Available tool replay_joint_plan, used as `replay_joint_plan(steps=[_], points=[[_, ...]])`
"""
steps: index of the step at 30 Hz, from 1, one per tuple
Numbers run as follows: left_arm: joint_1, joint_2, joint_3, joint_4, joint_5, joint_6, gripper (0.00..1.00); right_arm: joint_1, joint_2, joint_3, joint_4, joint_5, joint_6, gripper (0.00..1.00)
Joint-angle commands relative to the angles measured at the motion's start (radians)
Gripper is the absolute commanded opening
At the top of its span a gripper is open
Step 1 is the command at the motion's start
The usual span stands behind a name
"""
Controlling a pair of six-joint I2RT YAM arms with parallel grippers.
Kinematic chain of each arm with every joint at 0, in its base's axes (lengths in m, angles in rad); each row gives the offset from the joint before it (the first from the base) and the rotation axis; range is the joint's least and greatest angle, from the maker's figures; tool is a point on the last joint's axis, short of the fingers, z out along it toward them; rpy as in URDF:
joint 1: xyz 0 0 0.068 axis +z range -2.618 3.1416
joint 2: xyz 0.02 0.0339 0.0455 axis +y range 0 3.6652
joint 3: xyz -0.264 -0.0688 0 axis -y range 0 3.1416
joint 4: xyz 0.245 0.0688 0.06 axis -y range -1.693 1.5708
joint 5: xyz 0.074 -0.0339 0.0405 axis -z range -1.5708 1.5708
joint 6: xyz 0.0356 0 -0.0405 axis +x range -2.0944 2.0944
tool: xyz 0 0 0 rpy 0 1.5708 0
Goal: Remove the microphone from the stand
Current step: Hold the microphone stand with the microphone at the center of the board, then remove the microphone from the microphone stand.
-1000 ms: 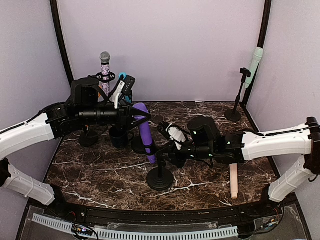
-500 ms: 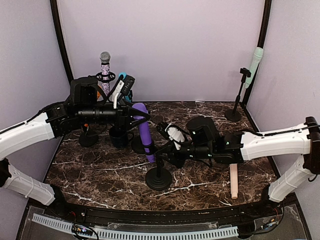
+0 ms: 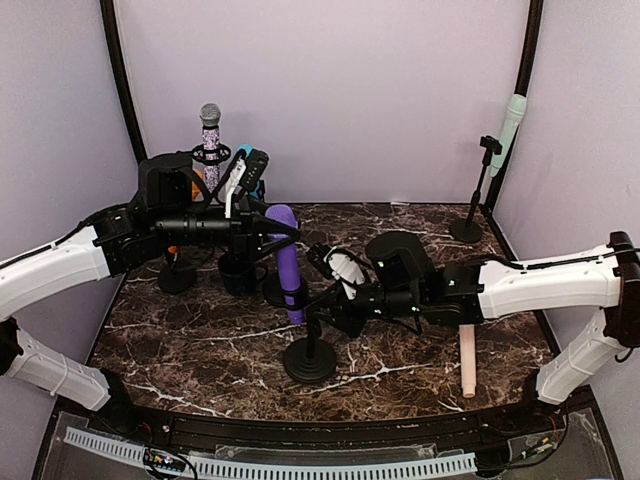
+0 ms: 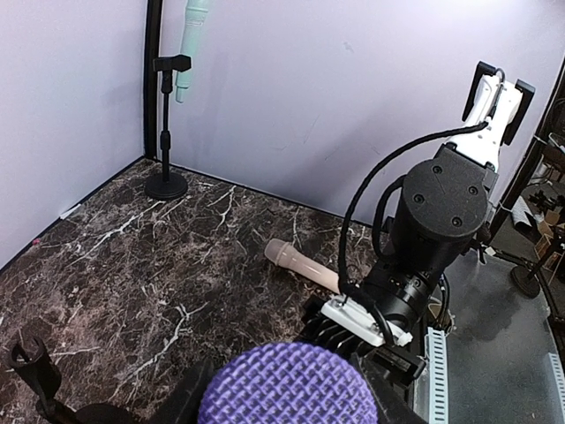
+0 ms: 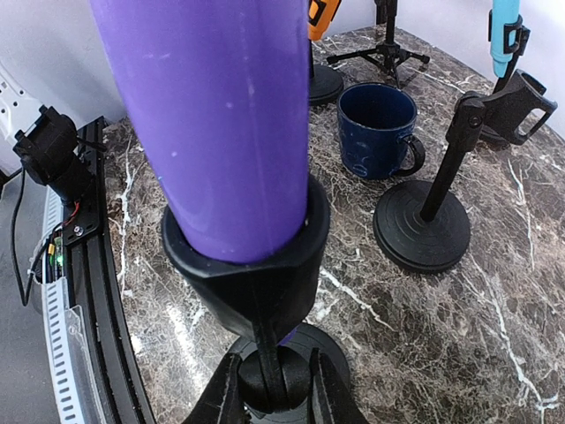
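Dark marble tabletop, lilac walls. Mid-table: purple microphone [image 3: 288, 262] seated in clip [image 5: 252, 265] of stand [image 3: 309, 360], near upright, long axis leaning slightly, head up and a touch far-left, tail down through clip. Left gripper [image 3: 272, 232] clamped round head end; right gripper [image 3: 320, 315] pinching stand post just under clip. Risks judged: tight clip dragging stand upward with pull; post slipping from thin pinch; stand toppling toward blue mug [image 3: 240, 272] nearby.
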Motion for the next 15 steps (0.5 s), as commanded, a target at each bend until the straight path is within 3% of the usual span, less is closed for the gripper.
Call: replay_joint_plan(steps=[1,8,15], points=[[0.001,-0.05,0.047,0.182,0.036,-0.004,0.0,0.021,0.04,-0.03,-0.141,-0.02,0.033,0.0],[0.015,-0.013,0.115,0.059,-0.085,-0.032,0.0,0.06,0.052,-0.013,-0.169,0.034,-0.017,0.0],[0.038,0.007,0.13,0.021,-0.119,-0.051,0.0,0.077,0.054,-0.007,-0.168,0.045,-0.034,0.0]])
